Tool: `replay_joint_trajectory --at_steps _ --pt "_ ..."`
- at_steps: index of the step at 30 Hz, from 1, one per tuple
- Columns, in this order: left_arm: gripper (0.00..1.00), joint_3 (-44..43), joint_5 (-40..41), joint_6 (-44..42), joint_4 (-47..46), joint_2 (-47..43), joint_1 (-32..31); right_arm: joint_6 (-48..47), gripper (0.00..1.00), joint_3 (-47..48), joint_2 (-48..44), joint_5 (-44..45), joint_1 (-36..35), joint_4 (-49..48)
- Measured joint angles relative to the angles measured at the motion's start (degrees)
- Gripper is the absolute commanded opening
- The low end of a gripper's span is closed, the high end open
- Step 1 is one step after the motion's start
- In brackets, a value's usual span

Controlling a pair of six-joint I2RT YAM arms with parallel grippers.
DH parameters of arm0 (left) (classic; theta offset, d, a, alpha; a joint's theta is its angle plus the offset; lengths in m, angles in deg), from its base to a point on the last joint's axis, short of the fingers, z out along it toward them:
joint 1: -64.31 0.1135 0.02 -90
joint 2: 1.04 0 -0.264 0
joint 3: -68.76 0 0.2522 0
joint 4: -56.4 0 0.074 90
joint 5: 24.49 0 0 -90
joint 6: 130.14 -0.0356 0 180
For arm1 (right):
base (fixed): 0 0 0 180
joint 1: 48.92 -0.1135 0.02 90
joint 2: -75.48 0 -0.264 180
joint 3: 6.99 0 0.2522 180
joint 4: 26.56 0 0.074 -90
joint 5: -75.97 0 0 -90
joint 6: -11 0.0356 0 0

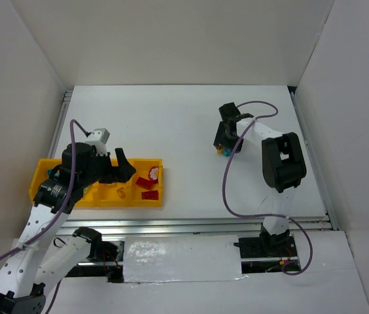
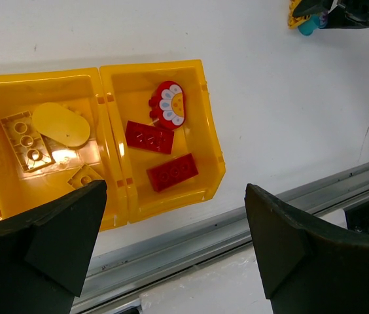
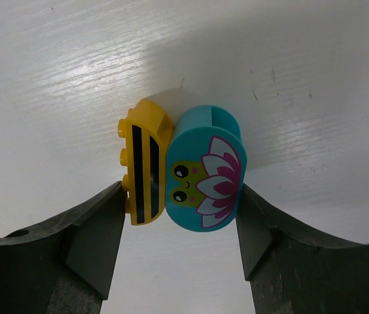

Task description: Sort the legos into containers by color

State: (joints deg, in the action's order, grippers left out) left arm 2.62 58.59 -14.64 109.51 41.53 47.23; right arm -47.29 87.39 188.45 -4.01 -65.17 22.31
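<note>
Left gripper [image 2: 175,196] hangs wide open and empty above the long yellow plastic compartment tray [image 2: 214,140], with red studded bricks [image 2: 148,136] in its right-end compartment. Well to the right, the right gripper [image 3: 179,196] straddles a yellow striped brick [image 3: 146,163] touching a teal rounded frog-print brick [image 3: 204,176]. The jaws pinch the pair. Pick step; the next move likely needs one colour isolated.

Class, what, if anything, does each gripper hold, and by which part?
Left gripper: nothing, open. Right gripper: its jaws pinch a yellow brick and a teal brick lying side by side, at the pair's outer sides.
</note>
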Motion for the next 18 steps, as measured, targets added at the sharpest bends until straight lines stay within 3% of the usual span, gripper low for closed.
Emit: replay_joint_trajectory --at_steps 6,11,18 --pt "0.99 0.0 1.5 4.3 -0.7 0.7 0.0 -4.6 0.0 -9.4 -7.9 -0.4 -3.5 -5.8" --pt "0.99 1.7 -1.5 14.8 -7.3 1.4 0.0 -8.9 0.0 -18.8 -26.0 -0.6 -17.0 -10.3" --pt "0.99 6.8 -13.9 28.7 -22.9 4.7 -0.7 -12.3 0.0 -24.0 -46.3 -2.5 -34.3 -18.1"
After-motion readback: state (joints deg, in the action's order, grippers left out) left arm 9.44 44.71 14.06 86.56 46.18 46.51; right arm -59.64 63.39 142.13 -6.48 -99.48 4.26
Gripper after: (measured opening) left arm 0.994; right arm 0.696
